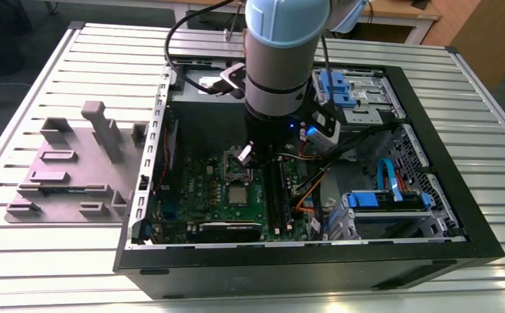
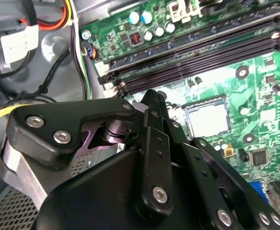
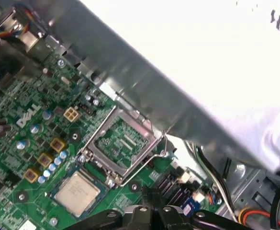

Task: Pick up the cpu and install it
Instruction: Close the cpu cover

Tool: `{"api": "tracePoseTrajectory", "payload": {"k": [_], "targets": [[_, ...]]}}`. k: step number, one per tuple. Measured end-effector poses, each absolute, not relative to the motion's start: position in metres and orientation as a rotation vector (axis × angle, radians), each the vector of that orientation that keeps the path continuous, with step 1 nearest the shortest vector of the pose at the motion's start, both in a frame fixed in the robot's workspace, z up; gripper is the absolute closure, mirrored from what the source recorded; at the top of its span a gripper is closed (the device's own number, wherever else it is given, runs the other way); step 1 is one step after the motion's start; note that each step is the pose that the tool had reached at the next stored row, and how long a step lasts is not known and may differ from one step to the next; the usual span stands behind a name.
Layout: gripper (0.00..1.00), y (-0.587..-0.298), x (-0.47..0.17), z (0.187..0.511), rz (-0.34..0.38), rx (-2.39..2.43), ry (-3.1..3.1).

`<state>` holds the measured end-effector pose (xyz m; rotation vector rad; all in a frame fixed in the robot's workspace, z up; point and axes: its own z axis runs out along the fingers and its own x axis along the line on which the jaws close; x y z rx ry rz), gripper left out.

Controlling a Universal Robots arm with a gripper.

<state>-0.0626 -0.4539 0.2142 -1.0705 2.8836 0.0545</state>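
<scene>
The cpu [image 3: 77,191], a flat square with a dull silvery lid, is lying on the green board [image 3: 34,139] just beside a hinged metal frame [image 3: 120,143]; the black gripper [image 3: 150,194] is hovering nearby, jaws closed together, gripping nothing

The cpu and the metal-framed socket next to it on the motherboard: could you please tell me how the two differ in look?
In the first wrist view, the small square cpu with a silvery-white metal top shows a plain, smooth face; the square metal-framed socket shows a greenish patterned centre. The cpu looks smaller than the socket. Both are square and lie flat, side by side, on the green motherboard.
</scene>
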Motion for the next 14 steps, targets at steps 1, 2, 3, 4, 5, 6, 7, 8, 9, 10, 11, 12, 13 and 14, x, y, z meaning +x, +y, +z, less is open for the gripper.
{"api": "tracePoseTrajectory", "payload": {"k": [1,2,3,4,5,6,7,8,9,10,11,12,13,14], "targets": [[0.89,-0.4530,-0.0639,0.2140,0.054,-1.070,2.883],[0.89,-0.4521,-0.0652,0.2137,0.054,-1.070,2.883],[0.89,-0.4513,-0.0664,0.2134,0.054,-1.070,2.883],[0.89,-0.4506,-0.0675,0.2129,0.054,-1.069,2.882],[0.89,-0.4500,-0.0686,0.2124,0.054,-1.069,2.882],[0.89,-0.4495,-0.0697,0.2120,0.054,-1.068,2.882],[0.89,-0.4492,-0.0711,0.2116,0.053,-1.068,2.882],[0.89,-0.4491,-0.0722,0.2111,0.053,-1.067,2.883],[0.89,-0.4490,-0.0729,0.2105,0.053,-1.066,2.883],[0.89,-0.4490,-0.0729,0.2097,0.053,-1.066,2.883],[0.89,-0.4490,-0.0729,0.2090,0.053,-1.065,2.883],[0.89,-0.4490,-0.0729,0.2083,0.053,-1.063,2.884],[0.89,-0.4490,-0.0729,0.2079,0.053,-1.060,2.885],[0.89,-0.4491,-0.0729,0.2075,0.053,-1.057,2.886]]}}
